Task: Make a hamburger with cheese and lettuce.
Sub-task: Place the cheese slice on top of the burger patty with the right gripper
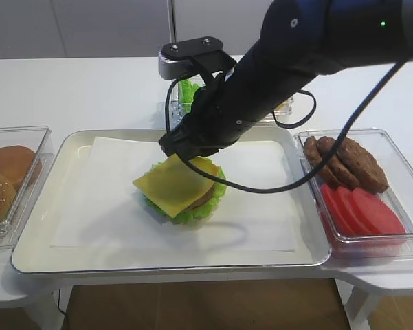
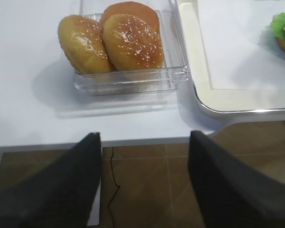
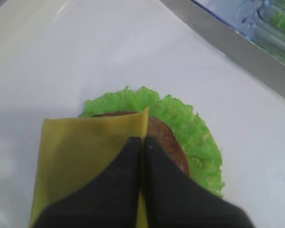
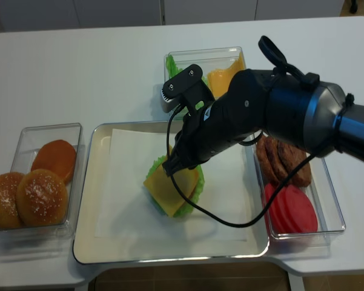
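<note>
On the tray (image 1: 69, 206), mid-frame, sits the hamburger (image 1: 205, 199). The right gripper (image 3: 143, 140), jaws pinched together on 1 cheese (image 3: 85, 156) corner, holds it draped over the patty, offset lower-left. Left gripper (image 2: 144, 142): apart, farther off.
</note>
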Robot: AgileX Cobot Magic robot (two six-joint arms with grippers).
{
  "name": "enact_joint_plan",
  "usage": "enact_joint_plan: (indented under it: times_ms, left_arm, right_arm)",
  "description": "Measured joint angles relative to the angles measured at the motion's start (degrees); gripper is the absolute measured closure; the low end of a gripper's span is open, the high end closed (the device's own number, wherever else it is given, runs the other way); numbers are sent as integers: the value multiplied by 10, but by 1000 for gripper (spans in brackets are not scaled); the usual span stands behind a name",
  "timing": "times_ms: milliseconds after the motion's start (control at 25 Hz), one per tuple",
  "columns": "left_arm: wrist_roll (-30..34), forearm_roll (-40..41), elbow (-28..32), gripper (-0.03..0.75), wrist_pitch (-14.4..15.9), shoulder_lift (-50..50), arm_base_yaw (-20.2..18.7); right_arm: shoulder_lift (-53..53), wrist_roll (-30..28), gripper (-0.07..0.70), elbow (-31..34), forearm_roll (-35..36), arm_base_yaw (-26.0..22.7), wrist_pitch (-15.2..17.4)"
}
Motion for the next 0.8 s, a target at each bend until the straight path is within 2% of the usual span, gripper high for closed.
enact_joint_plan:
  times_ms: [200, 280, 400, 640, 800]
  left_arm:
    - [0, 0, 0, 285, 0, 0, 0]
    - [0, 0, 0, 285, 0, 0, 0]
    - [0, 0, 0, 285, 0, 0, 0]
    - [0, 0, 0, 285, 0, 0, 0]
    - [0, 0, 0, 285, 0, 0, 0]
  right_arm:
    - [6, 0, 624, 0, 0, 0, -3]
    - [6, 0, 599, 0, 0, 0, -4]
    - [6, 0, 500, 0, 0, 0, -4]
    - [7, 27, 226, 0, -16, 0, -5]
    - [3, 74, 181, 0, -63, 0, -5]
